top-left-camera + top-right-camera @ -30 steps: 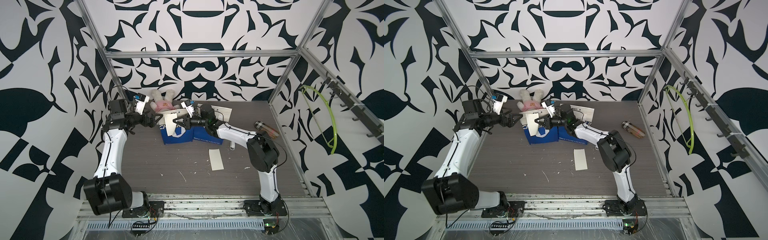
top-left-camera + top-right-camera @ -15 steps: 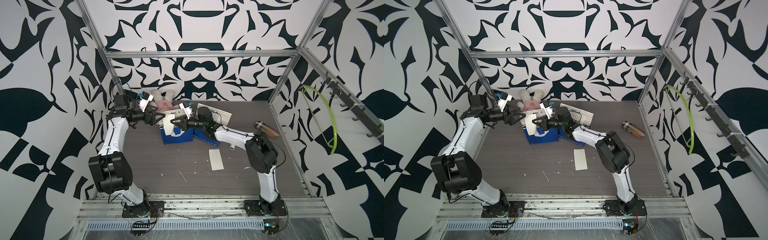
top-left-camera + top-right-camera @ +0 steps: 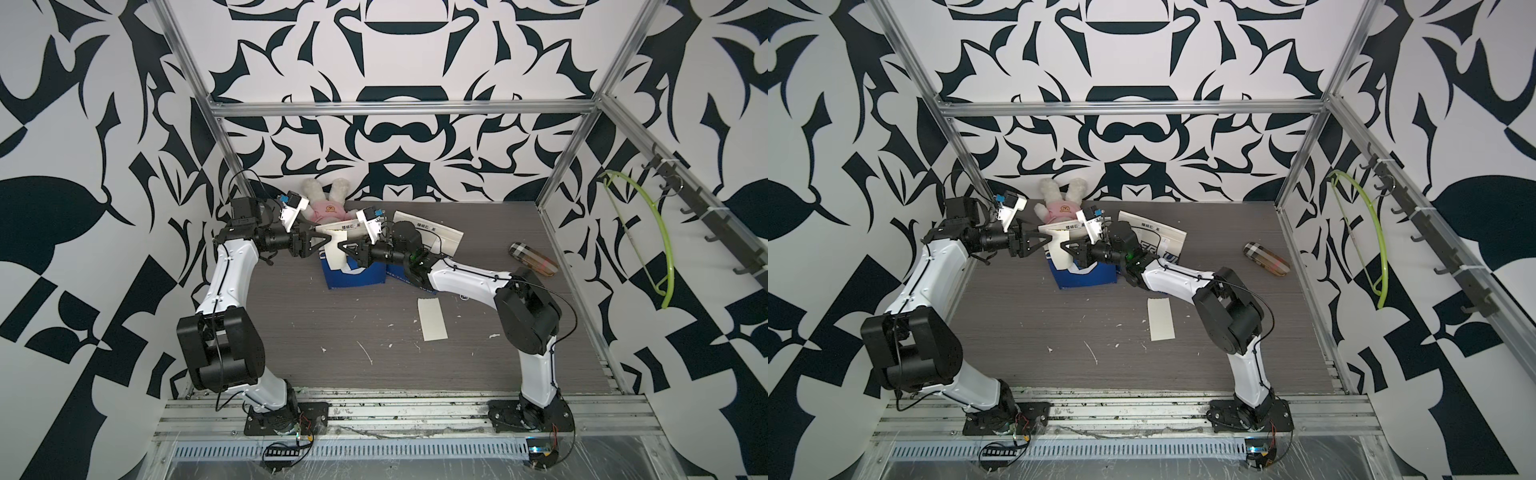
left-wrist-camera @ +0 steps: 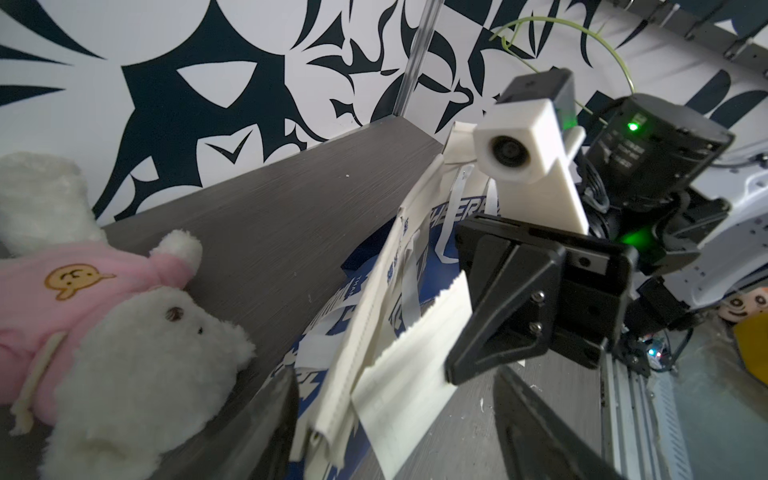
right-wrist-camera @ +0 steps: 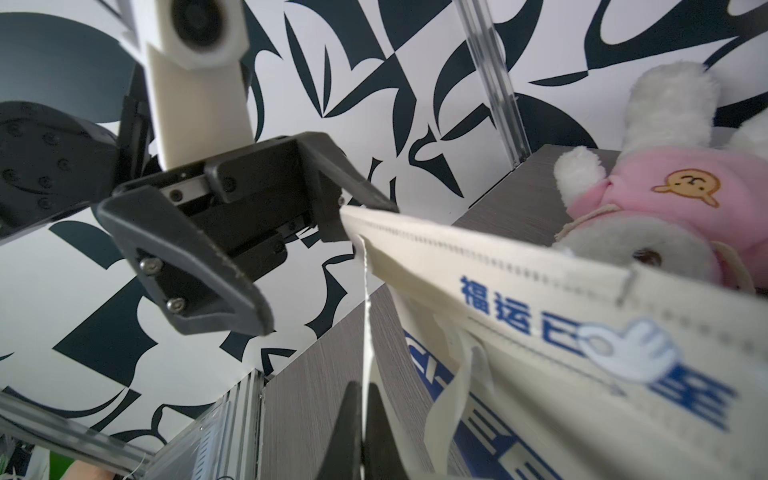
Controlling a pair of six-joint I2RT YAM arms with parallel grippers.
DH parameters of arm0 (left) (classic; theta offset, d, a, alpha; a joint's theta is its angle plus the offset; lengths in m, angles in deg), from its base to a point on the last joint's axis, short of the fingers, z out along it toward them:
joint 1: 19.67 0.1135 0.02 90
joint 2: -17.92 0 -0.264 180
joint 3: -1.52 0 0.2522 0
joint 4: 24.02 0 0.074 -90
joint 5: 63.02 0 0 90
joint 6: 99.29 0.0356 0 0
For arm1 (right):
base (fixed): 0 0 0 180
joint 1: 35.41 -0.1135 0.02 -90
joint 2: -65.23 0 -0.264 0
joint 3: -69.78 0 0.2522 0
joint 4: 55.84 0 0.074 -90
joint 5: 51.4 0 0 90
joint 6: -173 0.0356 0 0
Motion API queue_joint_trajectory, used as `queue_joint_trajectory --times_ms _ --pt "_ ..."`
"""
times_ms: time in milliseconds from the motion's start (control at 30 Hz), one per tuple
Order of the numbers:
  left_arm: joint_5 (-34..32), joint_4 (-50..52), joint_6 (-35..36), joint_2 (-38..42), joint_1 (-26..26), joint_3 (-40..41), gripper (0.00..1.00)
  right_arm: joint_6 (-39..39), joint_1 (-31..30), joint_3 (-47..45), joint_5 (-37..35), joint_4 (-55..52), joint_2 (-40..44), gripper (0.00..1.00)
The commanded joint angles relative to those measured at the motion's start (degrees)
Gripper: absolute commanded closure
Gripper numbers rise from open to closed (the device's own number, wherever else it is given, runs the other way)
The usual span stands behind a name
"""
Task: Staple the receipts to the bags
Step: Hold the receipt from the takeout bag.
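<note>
Holds left gripper (image 3: 328, 241) level at bag (image 3: 357, 276) rim, jaws parted around it; pinches receipt (image 5: 366, 332) tight in opposing right gripper (image 5: 365, 388).

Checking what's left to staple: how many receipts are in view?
2. One receipt is pinched in the right gripper at the raised bag; the other receipt lies flat on the table.
</note>
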Motion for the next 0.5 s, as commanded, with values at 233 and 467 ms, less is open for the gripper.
queue_joint_trajectory --times_ms 233,467 --pt "0.85 2.45 1.92 -1.54 -0.36 -0.21 0.23 4.21 0.02 3.83 0.16 9.28 -1.61 1.00" --pt "0.52 2.89 1.96 -2.33 -0.68 -0.91 0.35 4.94 0.02 4.22 0.23 10.41 -2.06 1.00"
